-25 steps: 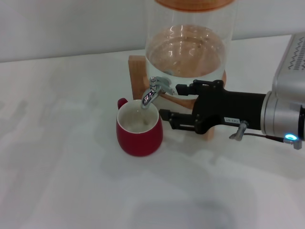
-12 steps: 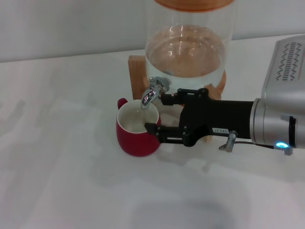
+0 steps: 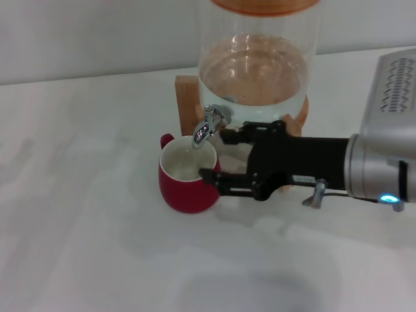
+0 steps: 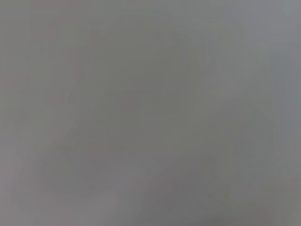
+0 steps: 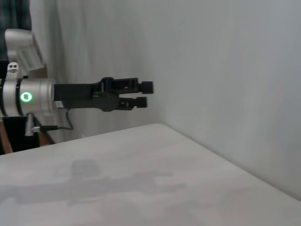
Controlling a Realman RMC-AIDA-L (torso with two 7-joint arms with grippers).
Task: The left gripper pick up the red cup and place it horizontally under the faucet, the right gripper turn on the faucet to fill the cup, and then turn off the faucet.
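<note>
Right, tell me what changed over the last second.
The right claw slid toward the robot's left, closing in on the faucet and red cup, mostly in the first half second. It is open, one finger beside the faucet, the other across the cup's rim, gripping nothing. Cup, faucet and glass jar stayed put. The left claw is parked in the air.

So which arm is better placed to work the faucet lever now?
The right. The right gripper is open beside the faucet, by the red cup. The left gripper is outside the head view.
</note>
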